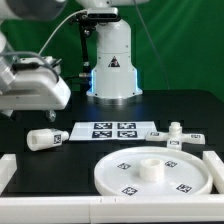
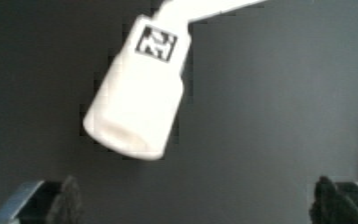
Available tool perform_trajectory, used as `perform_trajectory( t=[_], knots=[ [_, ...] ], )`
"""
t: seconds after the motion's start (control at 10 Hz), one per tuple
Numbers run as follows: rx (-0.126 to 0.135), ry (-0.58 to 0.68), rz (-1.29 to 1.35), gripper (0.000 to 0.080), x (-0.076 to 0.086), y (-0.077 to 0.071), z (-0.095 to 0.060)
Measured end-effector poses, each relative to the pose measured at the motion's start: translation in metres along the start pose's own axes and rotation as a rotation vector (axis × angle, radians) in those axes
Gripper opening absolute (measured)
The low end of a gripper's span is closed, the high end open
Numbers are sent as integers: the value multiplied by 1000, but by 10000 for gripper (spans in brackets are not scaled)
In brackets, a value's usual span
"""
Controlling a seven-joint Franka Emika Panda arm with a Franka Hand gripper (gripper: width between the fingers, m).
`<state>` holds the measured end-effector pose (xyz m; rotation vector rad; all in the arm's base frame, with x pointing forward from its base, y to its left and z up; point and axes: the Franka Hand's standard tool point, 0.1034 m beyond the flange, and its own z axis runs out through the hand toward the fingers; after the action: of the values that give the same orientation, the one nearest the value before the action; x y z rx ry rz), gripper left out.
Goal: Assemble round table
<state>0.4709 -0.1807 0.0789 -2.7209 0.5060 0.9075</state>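
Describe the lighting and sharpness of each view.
Exterior view: even light, the round disc sharp and bright against the black table, a blue glow on the robot base behind. Wrist view: dim and soft; the post looks smeared, its tag barely readable, and the claw shows only as two dark blurred fingers.

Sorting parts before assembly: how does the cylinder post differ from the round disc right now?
The post lies on its side toward the exterior view's left; the disc lies flat, rim up, toward its right. The post is small and stubby; the disc is far larger. The disc's face shows several tags; the post shows one. Both are white plastic; the open end effector holds neither.
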Motion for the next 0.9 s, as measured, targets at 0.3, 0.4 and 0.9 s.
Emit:
perform_trajectory(
  t=[0.3,0.4,0.9],
  knots=[
    [-2,-102,-12,649,5,-3,4],
    [8,-126,-3,649,4,5,13],
    [42,-165,35,649,6,13,31]
  ],
)
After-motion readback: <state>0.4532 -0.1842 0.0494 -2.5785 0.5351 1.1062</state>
